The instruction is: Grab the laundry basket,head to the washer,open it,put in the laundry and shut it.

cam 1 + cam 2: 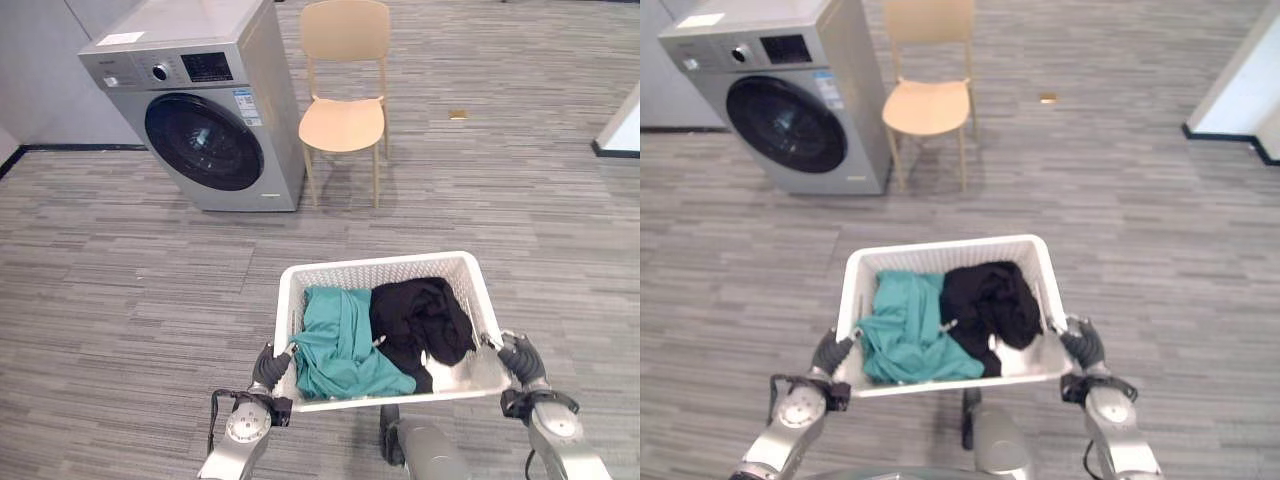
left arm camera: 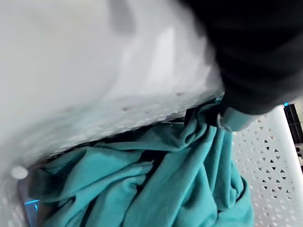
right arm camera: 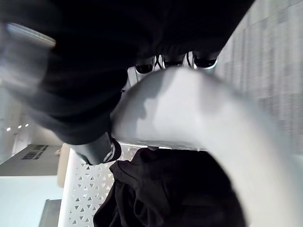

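Gripping laundry basket (image 1: 380, 272), both hands

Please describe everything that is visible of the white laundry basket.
The laundry basket is white, rectangular, apparently plastic, with perforated walls and a smooth rim. It is carried level above the grey floor, short of the washer. The left hand grips its left rim and the right hand its right rim, fingers curled over the edge. Inside lie a teal garment on the left and a black garment on the right, touching.
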